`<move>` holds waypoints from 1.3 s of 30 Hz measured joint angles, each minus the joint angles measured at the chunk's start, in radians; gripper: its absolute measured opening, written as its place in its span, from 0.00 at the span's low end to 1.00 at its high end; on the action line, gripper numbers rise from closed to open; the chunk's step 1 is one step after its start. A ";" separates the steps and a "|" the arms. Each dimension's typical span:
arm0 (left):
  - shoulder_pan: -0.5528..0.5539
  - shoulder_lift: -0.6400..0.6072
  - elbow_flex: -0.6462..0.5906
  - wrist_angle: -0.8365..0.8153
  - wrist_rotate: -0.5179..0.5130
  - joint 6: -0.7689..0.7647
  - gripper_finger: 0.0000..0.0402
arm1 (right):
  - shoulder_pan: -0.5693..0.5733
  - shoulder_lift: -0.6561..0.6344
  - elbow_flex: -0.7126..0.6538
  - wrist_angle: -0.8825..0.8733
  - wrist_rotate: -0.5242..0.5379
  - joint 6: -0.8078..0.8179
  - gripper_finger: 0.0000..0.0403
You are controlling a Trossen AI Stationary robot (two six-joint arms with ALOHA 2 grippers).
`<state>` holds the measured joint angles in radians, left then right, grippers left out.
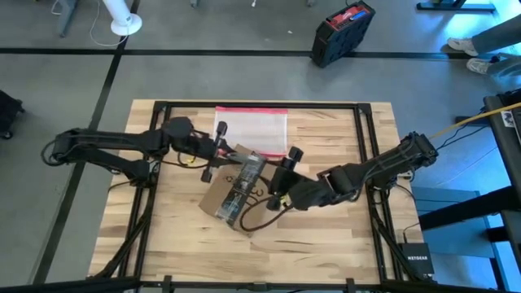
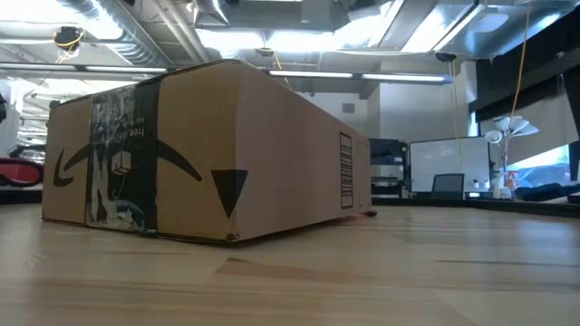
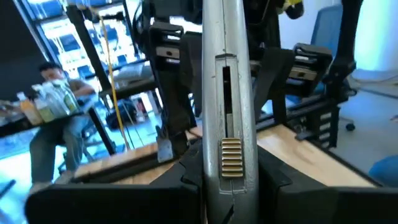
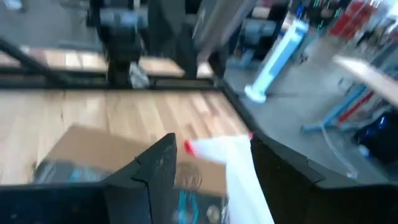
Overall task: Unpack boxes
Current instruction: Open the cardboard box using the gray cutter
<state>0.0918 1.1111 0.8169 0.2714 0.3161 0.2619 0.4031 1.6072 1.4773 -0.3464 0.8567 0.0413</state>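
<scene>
The brown cardboard box point(image 1: 221, 195) with a black tape strip rests on its base mid-table; the low view shows the box point(image 2: 199, 154) with its smile-arrow logo and barcode label. My left gripper point(image 1: 218, 155) is at the box's far-left corner, shut on a silver utility knife point(image 3: 227, 93). My right gripper point(image 1: 285, 164) is at the box's far-right side, fingers apart point(image 4: 211, 180). The pouch with a pink-red edge, lying on the table, shows between them. The box point(image 4: 81, 149) lies below. My left gripper pinches the utility knife's silver handle just behind its ribbed brass slider point(image 3: 231, 157), one finger point(image 3: 155, 186) on either side. The fingers lie along the knife, which points forward from them toward the box and my right arm, lifted clear of the table.
A clear pouch with a pink-red edge point(image 1: 252, 126) lies flat on the table beyond the box. A black frame point(image 1: 362, 138) rims the tabletop. On the floor past the far edge are a black and red case point(image 1: 342, 32) and a white fan point(image 1: 122, 20). A seated person point(image 3: 53, 118) is beyond the table.
</scene>
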 joint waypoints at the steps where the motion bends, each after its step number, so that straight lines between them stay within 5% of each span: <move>1: -0.005 -0.003 0.000 0.004 0.000 -0.001 0.15 | -0.008 0.000 0.000 0.050 -0.001 -0.033 0.50; 4: -0.023 -0.005 0.000 0.011 -0.013 0.009 0.15 | -0.021 -0.001 0.000 0.169 -0.021 -0.133 0.50; 8: -0.038 -0.004 0.000 0.007 -0.042 0.034 0.15 | -0.056 -0.001 0.000 0.282 -0.173 -0.186 0.50; 16: -0.040 -0.004 0.000 0.050 -0.045 0.038 0.15 | -0.125 0.004 0.000 0.313 -0.371 -0.172 0.50; 30: -0.073 0.047 0.000 0.112 -0.127 0.072 0.15 | -0.143 0.047 0.000 0.454 -0.450 -0.205 0.49; 39: -0.127 0.052 -0.002 0.133 -0.253 0.136 0.15 | -0.142 0.060 0.002 0.454 -0.406 -0.225 0.37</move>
<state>-0.0355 1.1629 0.8154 0.4044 0.0626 0.3974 0.2611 1.6669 1.4792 0.1072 0.4510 -0.1837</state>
